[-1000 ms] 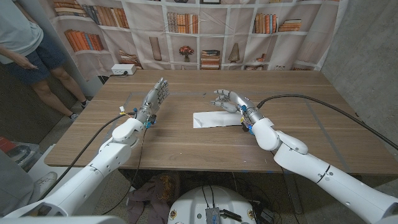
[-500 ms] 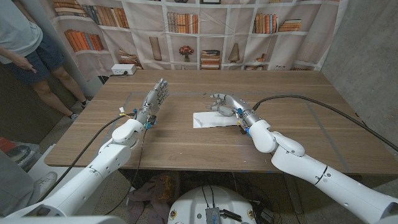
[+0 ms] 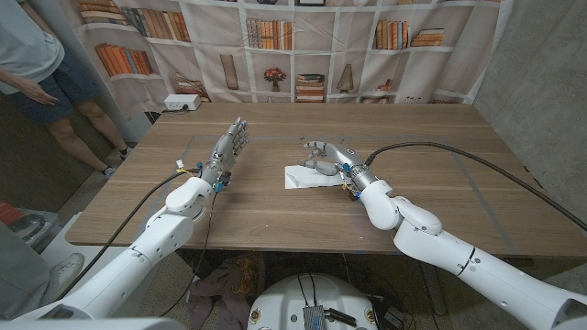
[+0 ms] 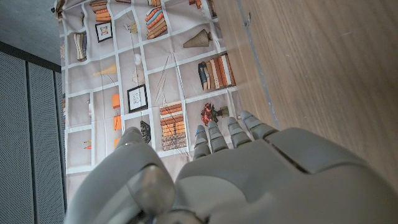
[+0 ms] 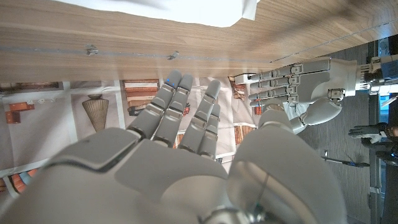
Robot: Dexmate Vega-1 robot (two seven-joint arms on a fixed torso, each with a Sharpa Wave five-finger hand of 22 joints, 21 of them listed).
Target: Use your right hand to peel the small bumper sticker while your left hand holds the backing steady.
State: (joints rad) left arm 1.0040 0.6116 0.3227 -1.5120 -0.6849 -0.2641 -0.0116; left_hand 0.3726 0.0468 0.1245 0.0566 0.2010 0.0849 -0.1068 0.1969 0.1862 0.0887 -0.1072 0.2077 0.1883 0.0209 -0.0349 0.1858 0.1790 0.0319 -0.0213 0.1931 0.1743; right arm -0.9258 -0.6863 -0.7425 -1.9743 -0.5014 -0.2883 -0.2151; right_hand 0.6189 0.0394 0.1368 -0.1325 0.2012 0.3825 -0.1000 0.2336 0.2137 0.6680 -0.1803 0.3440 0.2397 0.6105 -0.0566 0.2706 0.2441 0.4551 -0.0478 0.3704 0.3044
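Hovering over the white rectangular paper bumper sticker (image 3: 310, 174) at the wooden table's (image 3: 275, 215) middle, right hand (image 3: 323, 155), fingers loosely curled, grasp unclear, left hand (image 3: 228, 145) at its 9 o'clock, well apart, fingers straight, holding nothing

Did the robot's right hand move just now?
Yes. The right hand has slid toward the robot's left, across the white sticker sheet, ending over its middle and right part. The sheet stayed put on the table.

wooden table (image 3: 275, 215) | white power strip (image 3: 182, 103) at far edge | bookshelf-print backdrop (image 3: 303, 46) | person (image 3: 41, 73) (standing left)
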